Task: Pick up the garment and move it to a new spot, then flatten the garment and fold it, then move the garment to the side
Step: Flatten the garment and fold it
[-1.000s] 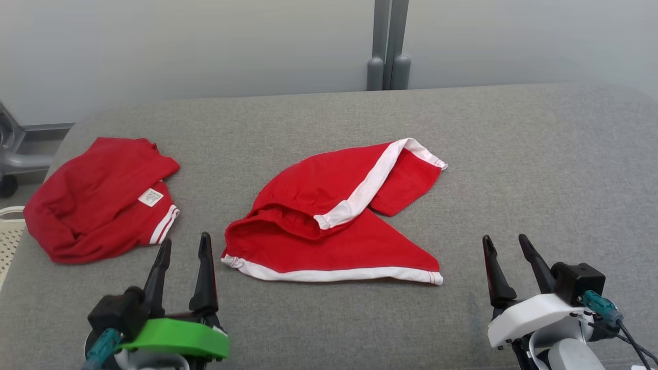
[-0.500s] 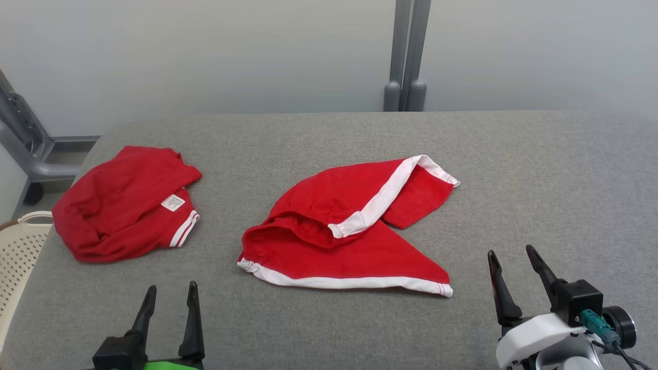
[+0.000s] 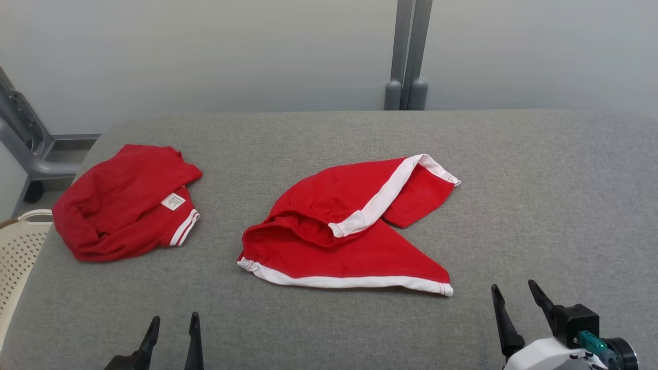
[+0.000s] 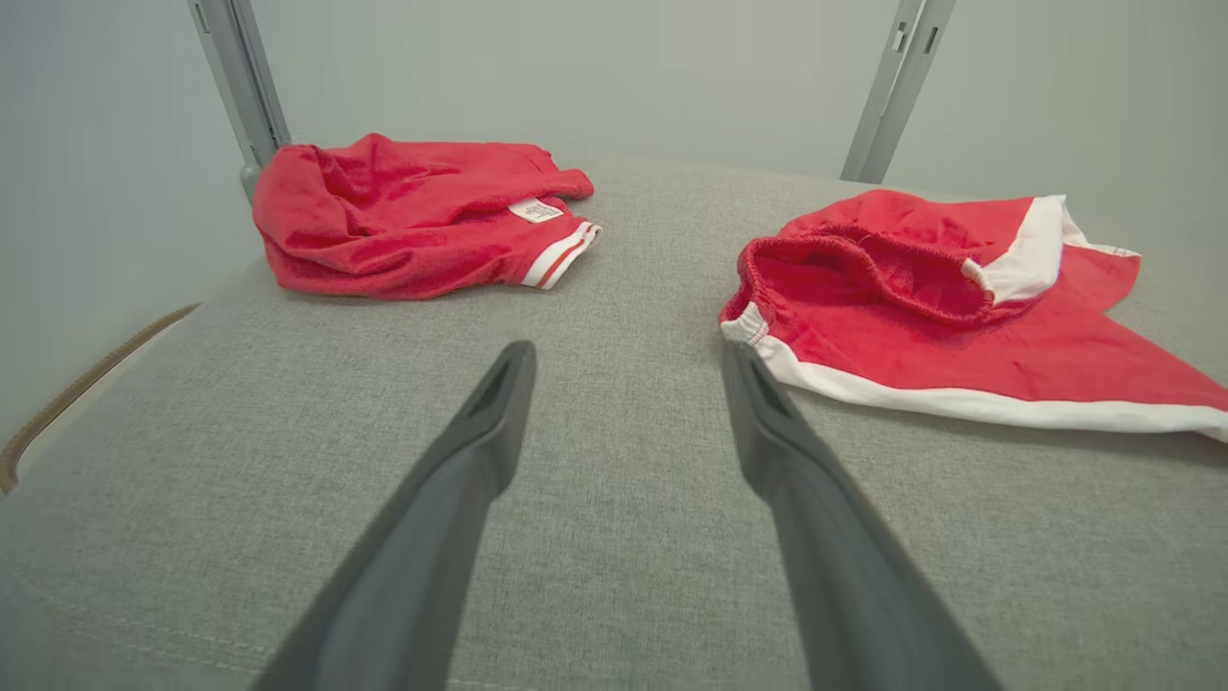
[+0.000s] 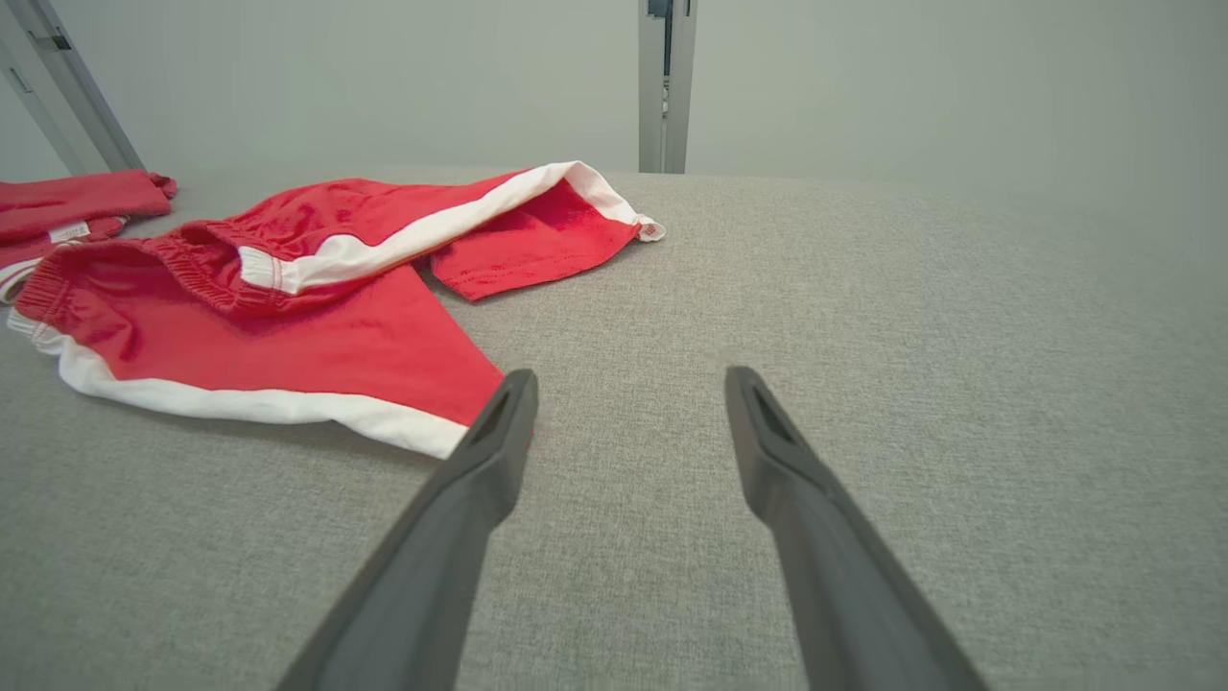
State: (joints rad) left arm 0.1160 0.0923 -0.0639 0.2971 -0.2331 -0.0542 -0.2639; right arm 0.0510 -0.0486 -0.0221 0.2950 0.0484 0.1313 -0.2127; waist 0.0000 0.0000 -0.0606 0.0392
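- since half a second ago both grippers have sunk lower in the head view, while the clothes sit where they were in it; over the full second the whole picture shifted, so the camera moved.
- left gripper [image 3: 175, 317] shows just its finger ends at the bottom edge, spread apart with nothing between them, above bare grey table [image 3: 540, 180].
- right gripper [image 3: 513, 285] at the lower right is likewise spread wide and empty, near the shorts' lower right corner but apart from it.
- red shorts [image 3: 354, 252] with white trim lie crumpled near the table's middle, waistband gaping toward the left, one leg folded back over the other.
- second red garment [image 3: 123, 205] lies bunched at the table's left end, white label up, well apart from the shorts.
- a pale perforated basket [image 3: 15, 246] stands beyond the left edge.
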